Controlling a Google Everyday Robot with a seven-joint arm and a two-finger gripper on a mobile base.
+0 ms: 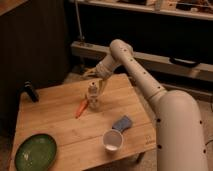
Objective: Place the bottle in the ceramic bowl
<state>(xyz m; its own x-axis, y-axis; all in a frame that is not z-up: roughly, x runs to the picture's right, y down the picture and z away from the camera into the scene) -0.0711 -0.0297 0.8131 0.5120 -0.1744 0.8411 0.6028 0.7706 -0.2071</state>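
The pale bottle (93, 98) stands upright near the middle of the wooden table (60, 125). My gripper (96, 80) is right at the bottle's top, reaching in from the back right. I cannot tell whether it touches the bottle. The green ceramic bowl (35, 152) sits at the table's front left corner, far from the bottle, and is empty.
An orange carrot-like stick (81, 107) lies just left of the bottle. A white cup (112, 140) stands near the front edge, with a blue object (121, 123) behind it. A dark object (30, 91) stands at the back left corner. A dark shelf unit is behind the table.
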